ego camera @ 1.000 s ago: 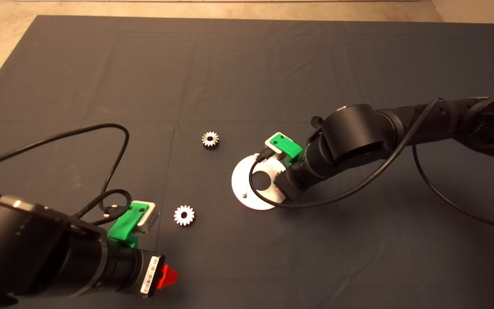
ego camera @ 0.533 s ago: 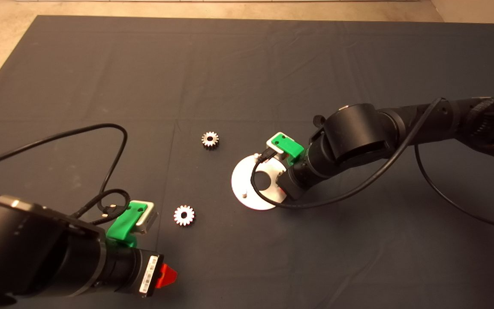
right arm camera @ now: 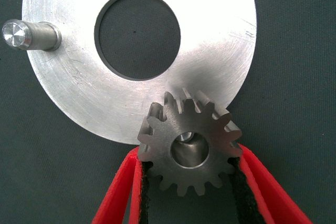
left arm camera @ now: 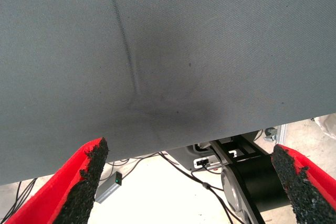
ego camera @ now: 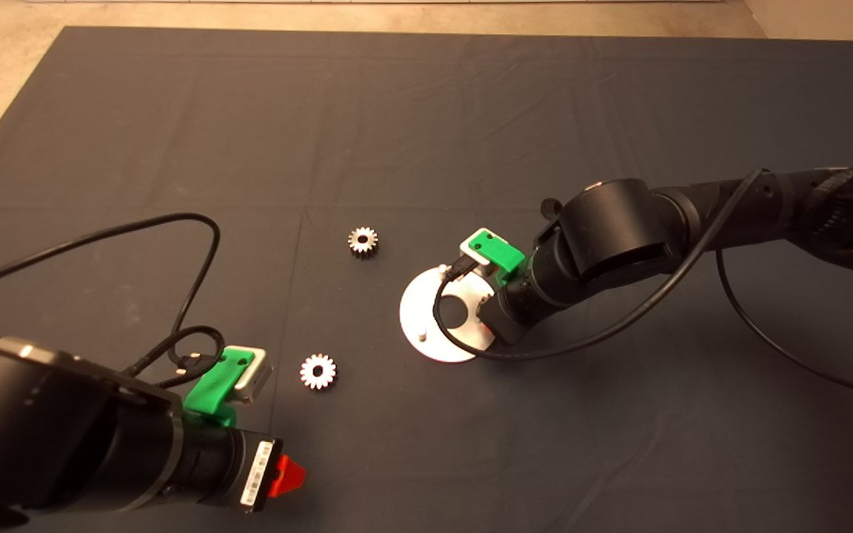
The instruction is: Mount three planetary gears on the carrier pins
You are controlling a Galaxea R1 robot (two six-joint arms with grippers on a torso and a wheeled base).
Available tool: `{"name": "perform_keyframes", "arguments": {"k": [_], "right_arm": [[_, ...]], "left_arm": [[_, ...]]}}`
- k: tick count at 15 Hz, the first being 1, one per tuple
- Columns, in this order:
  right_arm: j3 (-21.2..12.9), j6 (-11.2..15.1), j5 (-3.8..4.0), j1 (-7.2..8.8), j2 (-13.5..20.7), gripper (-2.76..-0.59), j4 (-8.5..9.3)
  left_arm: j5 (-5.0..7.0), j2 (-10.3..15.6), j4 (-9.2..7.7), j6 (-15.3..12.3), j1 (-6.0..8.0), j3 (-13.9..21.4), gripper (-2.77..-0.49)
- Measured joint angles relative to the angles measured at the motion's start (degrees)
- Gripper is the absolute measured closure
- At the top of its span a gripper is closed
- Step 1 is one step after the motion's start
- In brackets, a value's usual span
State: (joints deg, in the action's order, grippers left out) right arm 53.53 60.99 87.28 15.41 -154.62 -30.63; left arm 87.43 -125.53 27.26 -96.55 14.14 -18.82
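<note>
In the right wrist view my right gripper [right arm camera: 190, 157] is shut on a planetary gear [right arm camera: 157, 145], its red fingers [right arm camera: 123, 187] pressing both sides. The gear hangs over the rim of the silver disc [right arm camera: 79, 87], and a pin's tip shows inside its centre hole. Another carrier pin [right arm camera: 29, 34] stands bare across the disc. From above, the right wrist covers the disc's [ego camera: 415, 311] right side, leaving two bare pins [ego camera: 422, 337] in sight. Two more gears lie flat on the mat, one [ego camera: 362, 241] beyond the disc's left, the other [ego camera: 318, 371] nearer. My left gripper [ego camera: 286, 476] waits open at the lower left.
The right arm's black cable [ego camera: 545, 348] loops over the disc and the mat beside it. The left arm's cable [ego camera: 197, 244] arcs over the mat at the left. The left wrist view shows the mat's edge and the floor with cables beyond.
The right wrist has shifted very slightly to the right over the disc. The two loose gears and the left arm have stayed where they were.
</note>
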Motion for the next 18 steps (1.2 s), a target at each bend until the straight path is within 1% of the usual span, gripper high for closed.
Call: {"name": "perform_keyframes", "arguments": {"k": [3,7,9,10,14,15,16,18], "right_arm": [[0.0,-0.3,0.01,-0.06,0.0,-0.89,-0.02],[-0.1,-0.5,0.30,-0.22,-0.2,-0.89,-0.18],[-0.1,-0.6,1.03,-0.28,-0.6,-0.89,-0.30],[-0.1,-0.6,1.16,-0.31,-0.8,-0.89,-0.37],[-0.1,-0.8,2.18,-0.56,-1.7,-0.89,-0.48],[-0.1,-0.9,1.72,-1.50,-1.8,-0.89,-0.50],[-0.1,-0.9,1.49,-2.38,-2.0,-0.89,-0.63],[-0.1,-1.0,1.33,-2.37,-2.1,-0.89,-0.63]], "left_arm": [[0.00,0.0,0.00,0.0,0.02,0.0,-2.22],[0.02,0.0,0.02,0.0,0.02,0.0,-2.22],[0.00,0.0,0.00,0.0,0.02,0.0,-2.22],[0.02,0.0,0.00,0.0,0.02,0.0,-2.22],[0.02,0.1,0.02,0.0,0.02,0.0,-2.22],[0.00,0.1,0.02,0.0,0.02,0.0,-2.22],[0.02,0.1,0.02,0.0,0.02,0.0,-2.22],[0.02,0.1,0.05,0.0,0.02,0.0,-2.22]]}}
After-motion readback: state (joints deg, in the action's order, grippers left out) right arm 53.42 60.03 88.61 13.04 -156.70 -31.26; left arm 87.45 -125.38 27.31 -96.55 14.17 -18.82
